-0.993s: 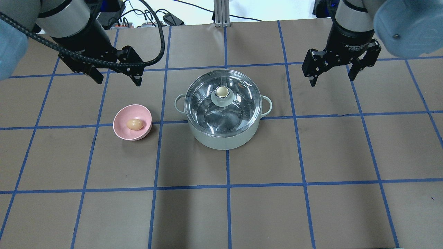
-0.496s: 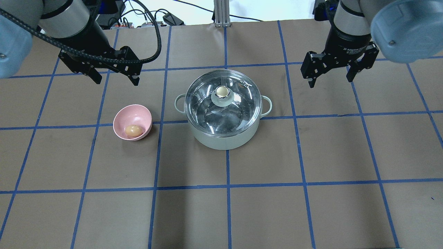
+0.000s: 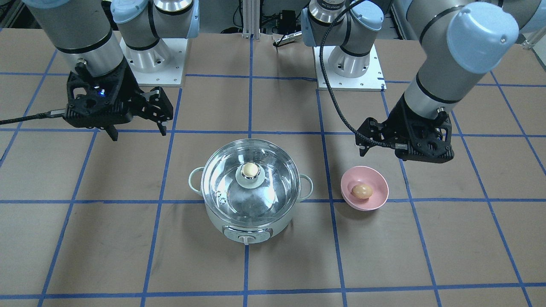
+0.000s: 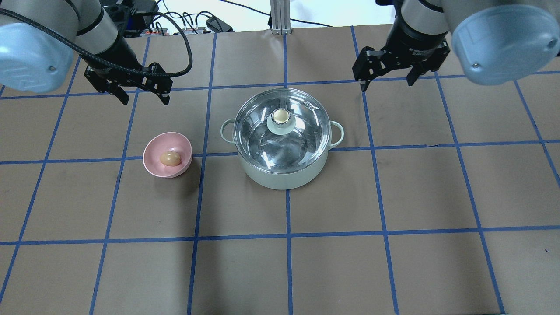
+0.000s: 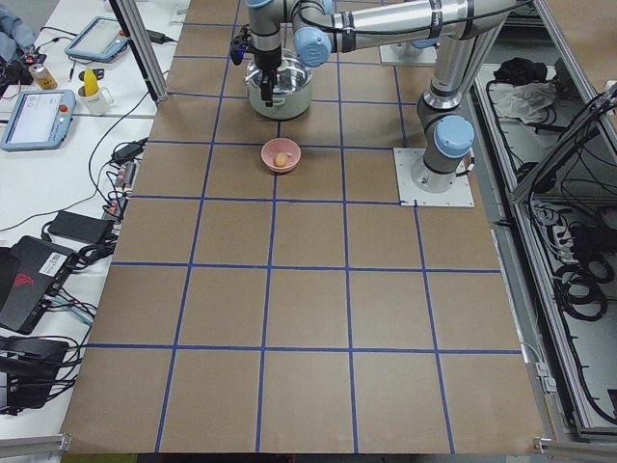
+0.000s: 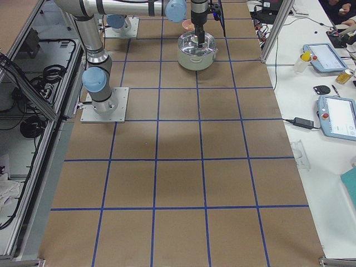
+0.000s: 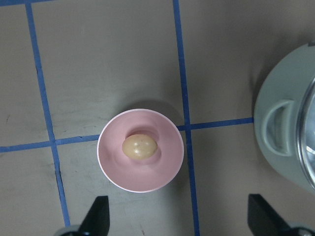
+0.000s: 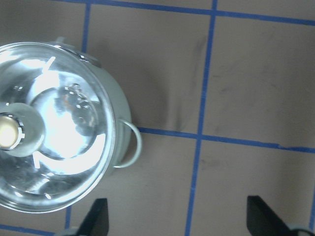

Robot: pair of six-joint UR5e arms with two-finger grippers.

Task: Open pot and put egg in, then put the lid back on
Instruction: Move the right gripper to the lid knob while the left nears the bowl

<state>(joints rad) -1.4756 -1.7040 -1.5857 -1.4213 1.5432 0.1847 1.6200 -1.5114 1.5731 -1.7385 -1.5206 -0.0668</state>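
The pale mint pot (image 4: 284, 173) stands mid-table with the glass lid (image 4: 262, 140) on it and the cream knob (image 4: 280, 116) at the lid's centre. It also shows in the front view (image 3: 247, 230). The tan egg (image 4: 169, 159) lies in a pink bowl (image 4: 153, 168) left of the pot. My left gripper (image 4: 143, 97) is open and empty, above and behind the bowl. Its wrist view shows the egg (image 7: 140, 147) just ahead of the fingertips (image 7: 98, 216). My right gripper (image 4: 387, 83) is open and empty, behind and right of the pot. Its wrist view shows the lid (image 8: 64, 162) at left.
Brown table paper carries a blue tape grid (image 4: 286, 234). Cables and boxes (image 4: 188, 26) lie past the far edge. The two arm bases (image 3: 349, 64) stand behind the pot in the front view. The pot's right loop handle (image 8: 133, 145) faces the right gripper.
My right gripper has moved left toward the pot and farther back. My left gripper has moved lower. The egg has rocked a little in the bowl.
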